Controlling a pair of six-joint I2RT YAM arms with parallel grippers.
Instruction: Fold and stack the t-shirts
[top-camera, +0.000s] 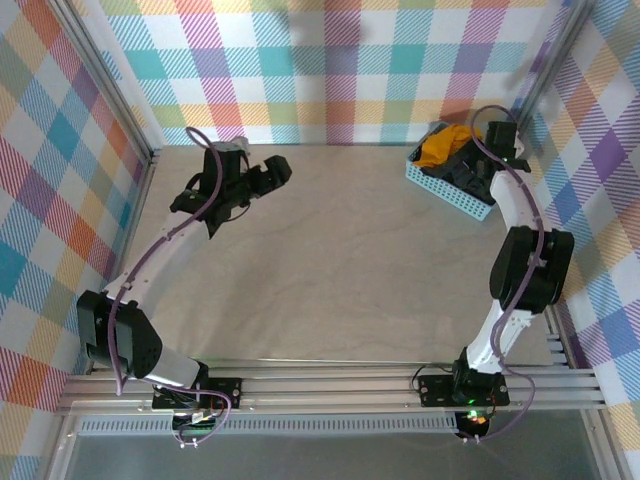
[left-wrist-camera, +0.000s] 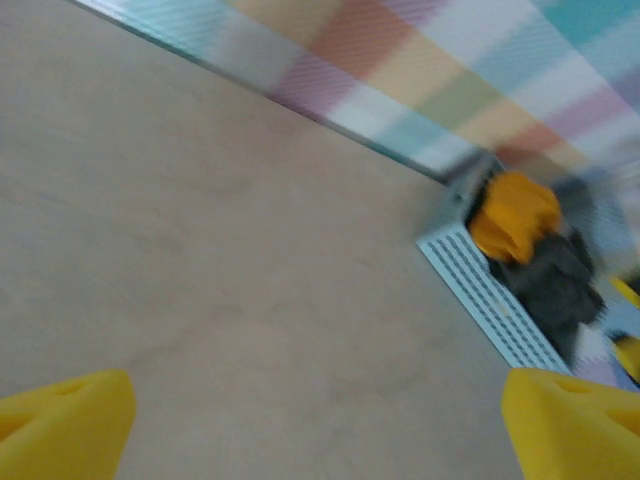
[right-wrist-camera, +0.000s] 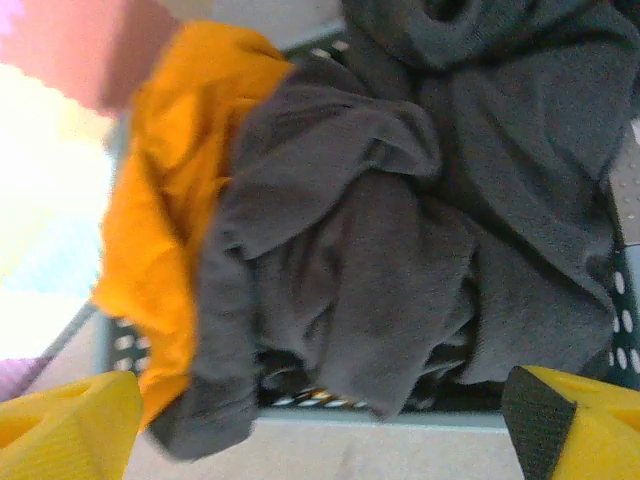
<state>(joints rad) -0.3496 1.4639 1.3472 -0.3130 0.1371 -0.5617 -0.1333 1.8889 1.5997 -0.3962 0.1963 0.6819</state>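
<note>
T-shirts: all in light blue lattice basket (top-camera: 452, 192), far-right corner of desk (top-camera: 350, 260); crumpled, unfolded.
Charcoal t-shirts (top-camera: 462, 166): bunched heap, takes up most of basket. Right wrist view shows deep folds (right-wrist-camera: 400, 220), cloth hanging over the basket rim (right-wrist-camera: 420, 422). No. of pieces: cannot tell.
Mustard t-shirt (top-camera: 443, 148): at far end of basket in top view, touching the charcoal heap. In right wrist view (right-wrist-camera: 170, 200), charcoal cloth laps over its edge.
Right arm (top-camera: 515, 200): stretched along right side of desk, wrist above basket.
Right jaws: released; yellow fingertips (right-wrist-camera: 70, 420) set wide apart, heap btwn and beyond them, nothing gripped. Contact w/ cloth: cannot tell.
Left arm (top-camera: 160, 245): reaches to far-left part of desk, well apart from basket.
Left jaws: released; yellow fingertips (left-wrist-camera: 60, 420) wide apart, nothing btwn them, bare desk below.
Left wrist view: blurred; basket (left-wrist-camera: 480, 285) at right w/ mustard (left-wrist-camera: 515, 215) and charcoal (left-wrist-camera: 555, 280) cloth inside.
Surroundings: plaid walls (top-camera: 330, 60) on three sides of desk.
</note>
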